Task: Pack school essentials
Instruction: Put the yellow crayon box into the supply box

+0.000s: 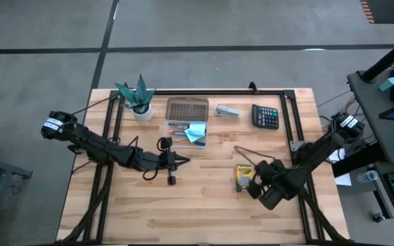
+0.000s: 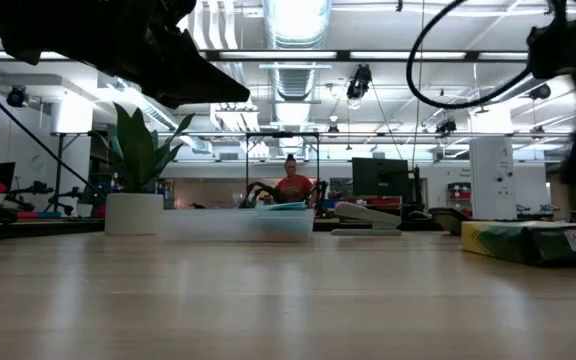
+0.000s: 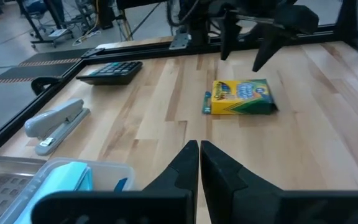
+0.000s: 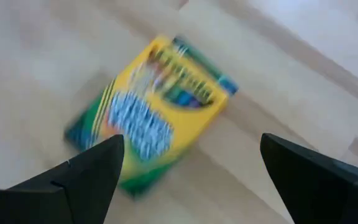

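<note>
— So which step is this?

— Fetching the crayon box (image 1: 243,178), I'd judge. It lies flat on the bare table (image 1: 204,212), well apart from the clear case (image 1: 185,124) where the notepad (image 1: 196,132) and pens already sit.

— Which arm is on it?

— The right gripper (image 1: 257,183). It hangs just beside the box, fingers spread wide, nothing between them. Its wrist view looks down on the box between the two fingers (image 4: 82,174).

— And the left?

— The left gripper (image 1: 178,161) waits near the case, fingers pressed together, holding nothing that I can see.

— What does the next move call for?

— Probably lowering so the fingers straddle the box's narrow sides, then closing. The box lies skewed to the fingers, so the wrist may need to turn first.

— The stapler (image 1: 228,111) and calculator (image 1: 266,116)?

— To the right of the case, untouched.
</note>
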Controlling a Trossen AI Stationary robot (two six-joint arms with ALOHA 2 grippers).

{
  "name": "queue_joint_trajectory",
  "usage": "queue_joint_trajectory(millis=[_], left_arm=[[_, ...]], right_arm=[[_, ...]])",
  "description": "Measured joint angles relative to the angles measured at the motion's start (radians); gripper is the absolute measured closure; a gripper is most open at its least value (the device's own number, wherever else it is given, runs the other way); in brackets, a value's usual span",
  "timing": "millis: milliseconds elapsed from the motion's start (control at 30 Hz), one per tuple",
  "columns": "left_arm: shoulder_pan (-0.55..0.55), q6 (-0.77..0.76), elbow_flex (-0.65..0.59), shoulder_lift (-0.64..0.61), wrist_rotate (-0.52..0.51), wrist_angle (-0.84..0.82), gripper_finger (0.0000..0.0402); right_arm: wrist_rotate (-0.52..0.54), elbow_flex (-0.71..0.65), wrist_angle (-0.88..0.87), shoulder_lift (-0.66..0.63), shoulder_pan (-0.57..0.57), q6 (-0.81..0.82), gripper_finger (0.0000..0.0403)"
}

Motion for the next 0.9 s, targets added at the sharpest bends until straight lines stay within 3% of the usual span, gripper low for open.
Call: queue_joint_trajectory(millis=[200,400,533,700,800,900], left_arm=[[-0.006,-0.021,0.003,0.000,0.010,0.002,0.0402],[-0.013,-0.101,0.003,0.000,0.012,0.001,0.0402],[-0.015,-0.104,0.006,0.000,0.012,0.000,0.0402],[-0.015,-0.104,0.015,0.000,0.013,0.001,0.0402],[-0.015,-0.104,0.016,0.000,0.013,0.002,0.0402],[-0.015,-0.114,0.016,0.000,0.012,0.002,0.0402]], right_arm=[[-0.098,-0.044,0.146,-0.017,0.051,-0.420,0.0053],[-0.137,-0.119,0.190,-0.019,0.068,-0.431,0.0079],[-0.087,-0.178,0.242,-0.017,0.067,-0.420,0.0093],[0.051,-0.215,0.327,-0.016,0.040,-0.407,0.0147],[0.174,-0.227,0.596,-0.010,0.003,-0.546,0.0187],[0.198,-0.221,0.821,-0.003,-0.067,-0.790,0.0224]])
